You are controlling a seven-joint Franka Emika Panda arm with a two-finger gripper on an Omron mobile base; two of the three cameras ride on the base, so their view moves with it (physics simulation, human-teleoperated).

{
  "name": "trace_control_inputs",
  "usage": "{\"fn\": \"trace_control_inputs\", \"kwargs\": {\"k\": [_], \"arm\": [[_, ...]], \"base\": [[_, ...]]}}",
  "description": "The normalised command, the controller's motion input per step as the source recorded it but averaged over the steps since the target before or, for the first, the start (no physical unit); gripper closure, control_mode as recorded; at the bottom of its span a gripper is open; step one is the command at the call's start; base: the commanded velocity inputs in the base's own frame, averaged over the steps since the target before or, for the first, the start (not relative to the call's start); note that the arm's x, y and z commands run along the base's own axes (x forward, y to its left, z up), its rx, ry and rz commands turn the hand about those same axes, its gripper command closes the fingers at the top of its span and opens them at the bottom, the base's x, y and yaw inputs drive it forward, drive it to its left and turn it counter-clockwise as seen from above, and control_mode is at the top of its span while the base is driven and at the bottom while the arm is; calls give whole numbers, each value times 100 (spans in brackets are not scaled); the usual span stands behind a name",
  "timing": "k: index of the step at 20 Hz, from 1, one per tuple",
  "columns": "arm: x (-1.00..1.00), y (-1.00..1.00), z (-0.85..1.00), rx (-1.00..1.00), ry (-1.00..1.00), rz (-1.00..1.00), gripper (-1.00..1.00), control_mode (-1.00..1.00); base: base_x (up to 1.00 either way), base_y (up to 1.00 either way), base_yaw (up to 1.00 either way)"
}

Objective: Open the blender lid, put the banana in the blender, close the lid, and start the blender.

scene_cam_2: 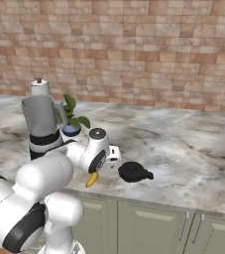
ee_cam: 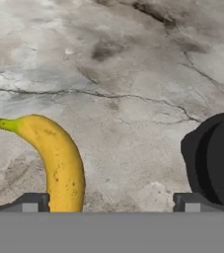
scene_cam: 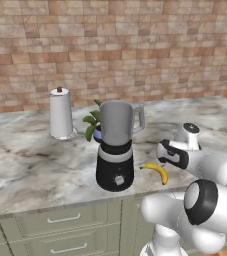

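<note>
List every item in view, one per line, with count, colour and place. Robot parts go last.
blender: one, grey jar on black base, near counter's front edge, mouth uncovered
blender lid: one, black, lying on the counter, to the right of the banana in the right base view
banana: one, yellow, on the counter beside the blender base
white roll: one, white with dark top knob, behind the blender
potted plant: one, green leaves in blue pot, behind the blender
counter: one, grey marble, over green drawers
brick wall: one, reddish, at the back
gripper: one, dark tips, open over the counter between banana and lid
</note>
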Motion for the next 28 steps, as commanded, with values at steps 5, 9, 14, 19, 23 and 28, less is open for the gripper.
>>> {"fn": "trace_control_inputs", "kwargs": {"k": [5,9,14,19,23,28], "arm": [[0,27,0,0,19,0,-100,-100],[0,13,-6,1,15,0,-100,-100],[0,12,-42,0,13,0,-100,-100],[0,2,-44,0,4,0,-100,-100],[0,0,-40,0,0,0,-100,-100],[-20,0,-15,0,-1,0,100,-100]], "base": [[0,0,0],[0,0,0],[0,0,0],[0,0,0],[0,0,0],[0,0,0]]}}
